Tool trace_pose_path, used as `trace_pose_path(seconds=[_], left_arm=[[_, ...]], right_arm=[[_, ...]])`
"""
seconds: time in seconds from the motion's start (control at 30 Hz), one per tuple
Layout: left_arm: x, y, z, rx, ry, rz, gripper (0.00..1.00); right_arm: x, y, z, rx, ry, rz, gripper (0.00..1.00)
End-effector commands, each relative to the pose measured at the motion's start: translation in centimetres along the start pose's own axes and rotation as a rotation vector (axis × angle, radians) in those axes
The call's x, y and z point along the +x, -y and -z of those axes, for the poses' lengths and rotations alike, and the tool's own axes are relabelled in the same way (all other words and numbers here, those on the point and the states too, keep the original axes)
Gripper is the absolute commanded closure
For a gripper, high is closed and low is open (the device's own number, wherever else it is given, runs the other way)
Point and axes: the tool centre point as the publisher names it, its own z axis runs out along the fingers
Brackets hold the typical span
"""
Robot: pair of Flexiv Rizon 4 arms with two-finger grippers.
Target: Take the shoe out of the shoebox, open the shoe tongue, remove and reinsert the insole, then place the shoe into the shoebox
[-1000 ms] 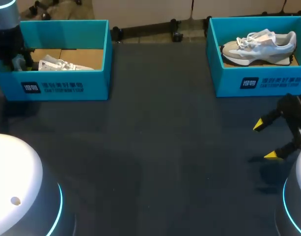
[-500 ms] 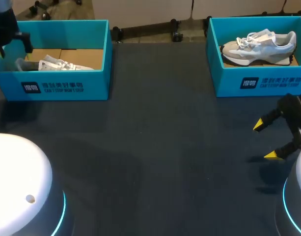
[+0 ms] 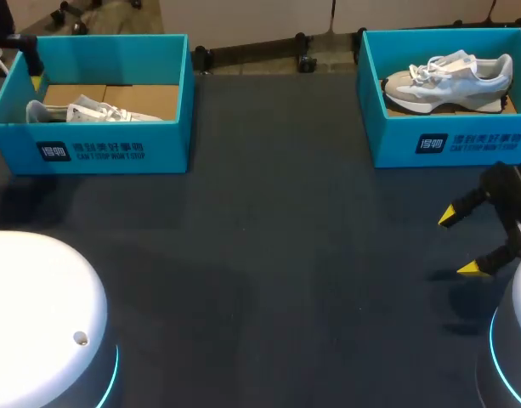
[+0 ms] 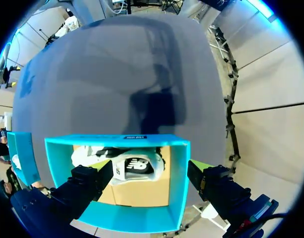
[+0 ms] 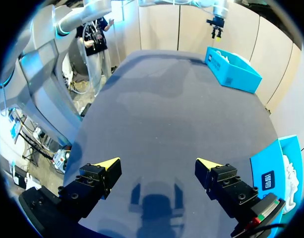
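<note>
- Hovering above the left shoebox [image 4: 179,191], left gripper [image 4: 149,164] is spread wide; the white shoe [image 4: 134,167] lies inside, below its fingers (no contact).
- Right gripper [image 5: 158,164] is spread too, over the table [image 5: 166,104], well apart from the shoe.

The left arm [image 3: 22,53] comes in high over the far left corner of the tabletop [image 3: 268,255]. The left claw [image 4: 149,166] points down, its two fingers spread wide. The right claw [image 3: 460,242] hangs low over the tabletop's near right edge, fingers wide apart, with the yellow tips pointing toward the tabletop's middle.
</note>
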Motion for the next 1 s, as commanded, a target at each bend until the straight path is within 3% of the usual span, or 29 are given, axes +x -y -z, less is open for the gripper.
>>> trace_pose_path(seconds=[0.03,0.27,0.43,0.47,0.57,0.63,0.77,0.83,0.97,1.0], left_arm=[[-0.4,2.4,0.8,-0.043,-0.024,0.002,0.0],[-0.7,3.7,0.9,-0.03,-0.03,-0.029,0.0],[-0.7,3.7,0.9,-0.03,-0.03,-0.029,0.0],[-0.7,3.7,0.9,-0.03,-0.03,-0.029,0.0],[-0.7,3.7,0.9,-0.03,-0.03,-0.029,0.0],[-0.7,3.7,0.9,-0.03,-0.03,-0.029,0.0],[-0.7,3.7,0.9,-0.03,-0.03,-0.029,0.0],[-0.7,3.7,0.9,-0.03,-0.03,-0.029,0.0],[-0.7,3.7,0.9,-0.03,-0.03,-0.029,0.0],[-0.7,3.7,0.9,-0.03,-0.03,-0.029,0.0]], right_arm=[[0.1,0.0,0.0,0.003,0.002,0.0,0.0],[-0.2,-0.2,0.4,0.012,0.009,-0.001,0.0],[-3.0,-1.2,3.2,0.136,0.057,0.001,0.0],[-3.8,-1.1,3.7,0.198,0.048,-0.044,0.0],[-5.1,-0.4,4.6,0.262,0.044,-0.176,0.0],[-6.4,0.1,5.5,0.256,0.086,-0.254,0.0],[-9.0,0.6,6.4,0.327,0.101,-0.357,0.0],[-10.3,0.9,7.0,0.287,0.15,-0.391,0.0],[-13.4,0.9,8.2,0.303,0.197,-0.406,0.0],[-13.4,0.9,8.2,0.303,0.197,-0.406,0.0]])
